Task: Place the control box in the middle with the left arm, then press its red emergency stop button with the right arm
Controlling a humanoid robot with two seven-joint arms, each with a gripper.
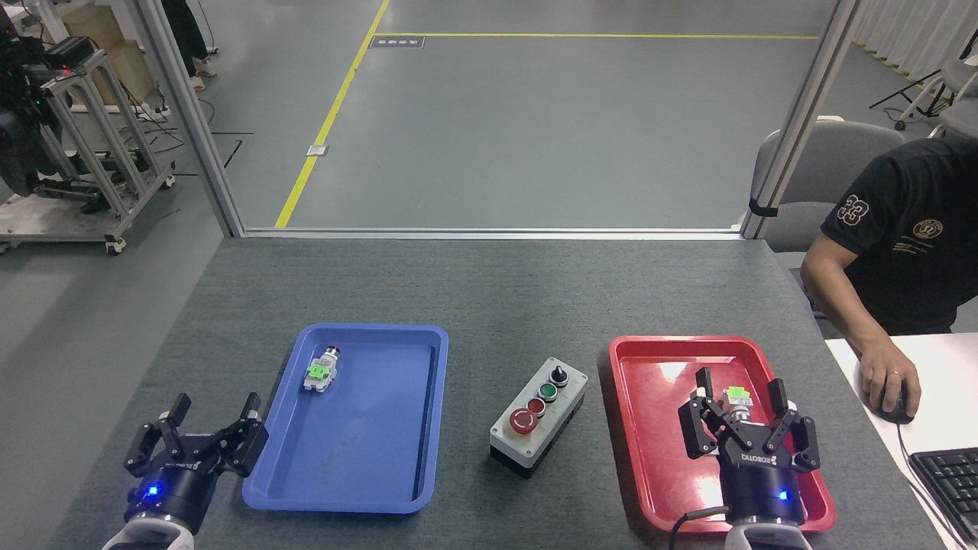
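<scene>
A: Left gripper (pixel 210 431): black linkage fingers, faint white lettering on the palm, blue LED on the black barrel, white wrist below.

B: Right gripper (pixel 747 416): same black build, white ROBOTIQ print, blue light too, plus a black cable looping off near the white wrist.

A dark grey felt-topped bench (pixel 489 290) carries three things directly; a blue tray (pixel 359 458) lies toward its left, a red tray (pixel 649 428) toward its right; the control box (pixel 539 416) sits on bare felt between them, angled, apart from both trays, its big red button nearest the front edge.
</scene>
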